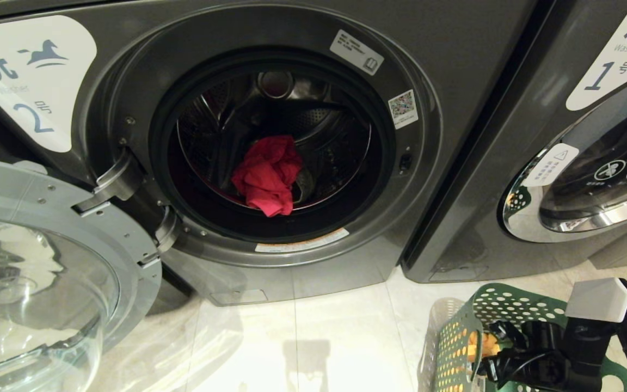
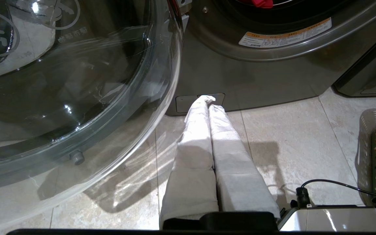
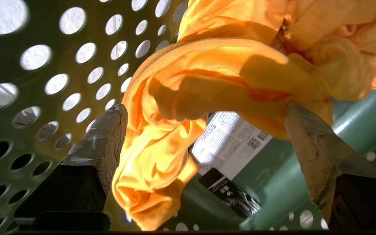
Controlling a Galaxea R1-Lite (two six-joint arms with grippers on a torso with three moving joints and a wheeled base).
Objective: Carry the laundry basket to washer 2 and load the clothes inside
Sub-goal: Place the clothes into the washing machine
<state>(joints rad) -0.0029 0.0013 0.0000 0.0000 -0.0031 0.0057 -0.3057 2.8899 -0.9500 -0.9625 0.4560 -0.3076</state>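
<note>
Reaching into the basket for the yellow cloth

The right gripper [image 3: 204, 130] is down inside the green basket [image 1: 458, 326], its fingers wide apart on either side of the yellow cloth [image 3: 207, 75], holding nothing yet. It should close on a thick bunch so the cloth comes up whole. The left gripper [image 2: 209, 99] hangs low, fingers pressed together and empty. Farther off, washer 2 [image 1: 455, 54] stands open with one red cloth [image 1: 267, 174] inside. I count two washers, one basket and two cloths.
</note>
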